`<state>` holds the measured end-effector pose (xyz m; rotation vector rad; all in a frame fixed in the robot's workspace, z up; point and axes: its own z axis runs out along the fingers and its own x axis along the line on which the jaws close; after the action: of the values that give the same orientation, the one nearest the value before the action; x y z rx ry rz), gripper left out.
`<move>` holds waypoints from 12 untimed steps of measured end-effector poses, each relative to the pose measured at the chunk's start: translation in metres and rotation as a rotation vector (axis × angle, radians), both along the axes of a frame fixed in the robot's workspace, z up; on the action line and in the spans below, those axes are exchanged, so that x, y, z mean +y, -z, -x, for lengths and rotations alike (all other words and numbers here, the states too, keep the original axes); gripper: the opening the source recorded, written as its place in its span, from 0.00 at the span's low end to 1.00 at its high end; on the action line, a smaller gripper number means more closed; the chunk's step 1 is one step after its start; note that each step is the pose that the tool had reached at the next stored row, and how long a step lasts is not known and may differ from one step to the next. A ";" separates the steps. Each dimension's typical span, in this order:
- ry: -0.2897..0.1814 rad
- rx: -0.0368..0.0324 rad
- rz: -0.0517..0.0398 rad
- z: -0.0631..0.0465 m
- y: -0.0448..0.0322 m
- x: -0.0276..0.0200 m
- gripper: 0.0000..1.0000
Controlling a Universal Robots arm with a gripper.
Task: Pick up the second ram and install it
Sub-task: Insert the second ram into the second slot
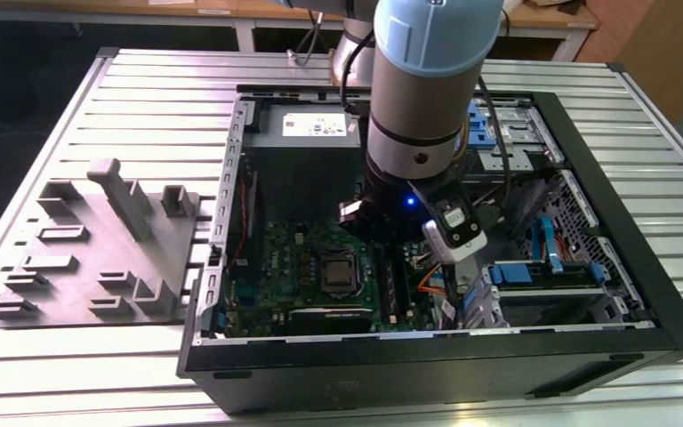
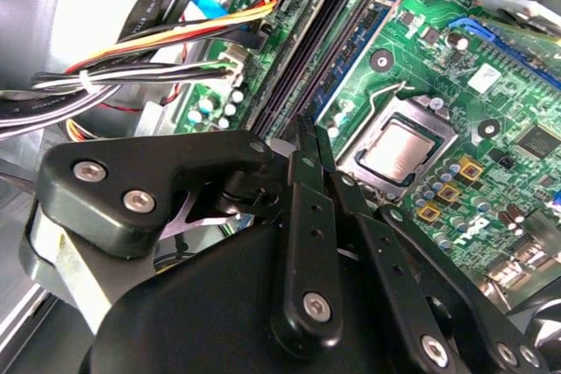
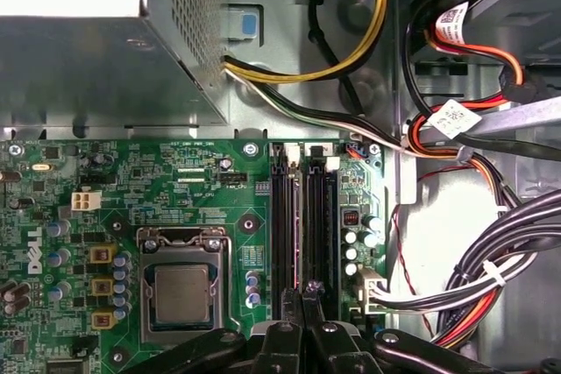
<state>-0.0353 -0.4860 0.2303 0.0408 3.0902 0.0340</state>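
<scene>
First wrist view: tool [image 3: 306, 299] closed, fingertips together over the motherboard's [image 3: 175, 181] memory slots [image 3: 302, 225].
Holding: nothing visible.

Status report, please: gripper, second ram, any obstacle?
Gripper shut, tips low over memory slots. Second ram: cannot tell it from the slots. Cables lie beside, not across the slots.

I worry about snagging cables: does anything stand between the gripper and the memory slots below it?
Nothing visible does. The gripper hangs right over the memory slots on the motherboard; the cable bundle lies off to the side, clear of them.
</scene>
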 end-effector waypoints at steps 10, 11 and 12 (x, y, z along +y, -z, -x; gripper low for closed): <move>0.000 0.0000 0.0001 0.000 0.0027 0.0000 0.11; 0.000 0.0001 0.0003 0.000 0.0027 -0.0001 0.11; 0.000 0.0001 0.0003 0.000 0.0029 -0.0001 0.11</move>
<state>-0.0355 -0.4860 0.2274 0.0408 3.0903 0.0335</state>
